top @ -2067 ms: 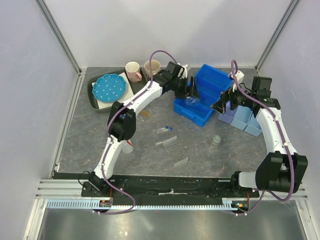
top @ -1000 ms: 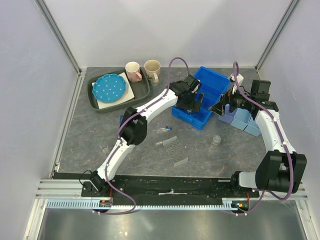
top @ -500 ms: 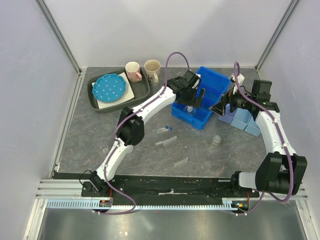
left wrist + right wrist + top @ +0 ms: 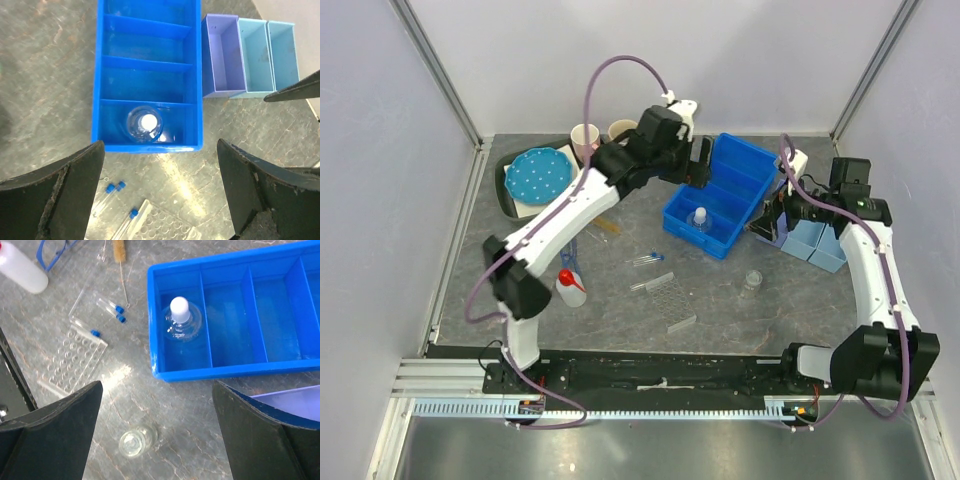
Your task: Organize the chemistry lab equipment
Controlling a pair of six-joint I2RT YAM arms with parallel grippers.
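**Both Arms Hover Open Over a Half-Sorted Bench**

Grey stone-patterned table (image 4: 554,323) fills the floor of a white-walled cell. The left gripper (image 4: 160,200) hangs above it with its jaws spread wide and nothing between them. Just ahead of that gap stands the blue divided bin (image 4: 149,80), and a clear stoppered flask (image 4: 145,122) sits upright in the bin's nearest compartment. The blue-capped clear tubes (image 4: 112,189) and the clear tube rack (image 4: 160,227) lie on the table below the gap.

The right gripper (image 4: 157,440) is also wide apart and holds nothing. The small clear beaker (image 4: 134,442) stands on the table inside the spread of these jaws, well below them. Beyond one finger lie the rack, the tubes, the tan bristle brush (image 4: 118,249), the blue-framed safety glasses (image 4: 52,250) and the red-capped squeeze bottle (image 4: 570,285). All of these are loose on the table, outside the bin.
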